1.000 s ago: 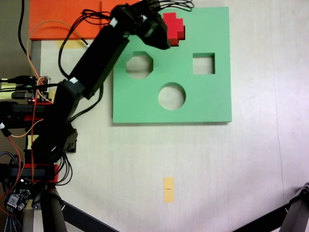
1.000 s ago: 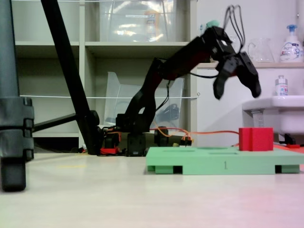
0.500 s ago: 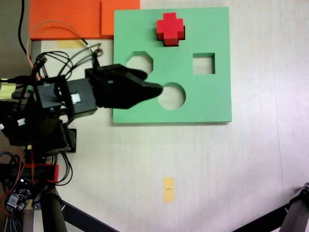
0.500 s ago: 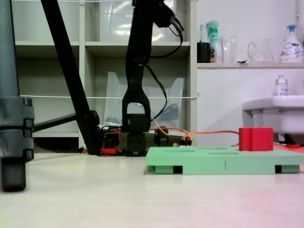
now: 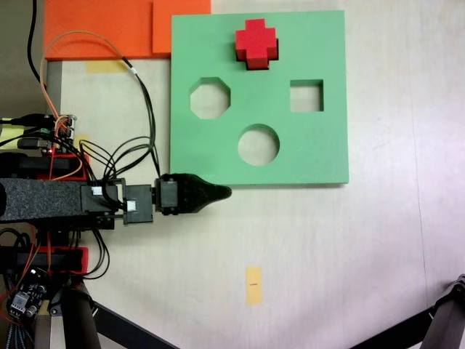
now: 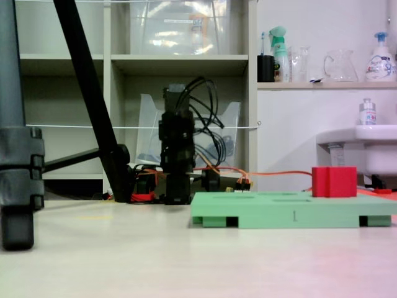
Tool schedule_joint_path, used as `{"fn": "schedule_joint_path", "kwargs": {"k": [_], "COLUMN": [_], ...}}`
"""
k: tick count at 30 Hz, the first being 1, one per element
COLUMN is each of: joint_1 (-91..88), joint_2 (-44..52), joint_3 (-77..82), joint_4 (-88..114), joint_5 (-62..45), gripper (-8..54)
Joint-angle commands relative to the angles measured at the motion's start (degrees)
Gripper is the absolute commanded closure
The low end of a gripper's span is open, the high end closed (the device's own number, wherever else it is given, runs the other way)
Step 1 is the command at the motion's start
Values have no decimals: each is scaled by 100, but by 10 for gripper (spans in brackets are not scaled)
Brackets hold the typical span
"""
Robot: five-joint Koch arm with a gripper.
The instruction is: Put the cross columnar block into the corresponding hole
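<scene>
On one green board (image 5: pixel 320 145), one red block (image 5: pixel 256 43) stands.

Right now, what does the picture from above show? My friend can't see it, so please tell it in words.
A red cross block sits in the green board near its top edge, above octagon, square and round holes. The black robot arm lies off the board's lower left corner, its claw pointing right, holding nothing.
</scene>
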Motion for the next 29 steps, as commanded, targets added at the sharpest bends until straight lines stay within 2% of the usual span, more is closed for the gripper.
{"fn": "schedule_joint_path", "kwargs": {"k": [1,7,14,29], "joint_1": [-79,70,167,176], "joint_2": [466,466,308,299], "joint_3": [237,1494,1503,1503], "joint_4": [-510,-79,2057,2039], "joint_5": [-149,-167,-132,-123], "gripper": [113,112,108,108]}}
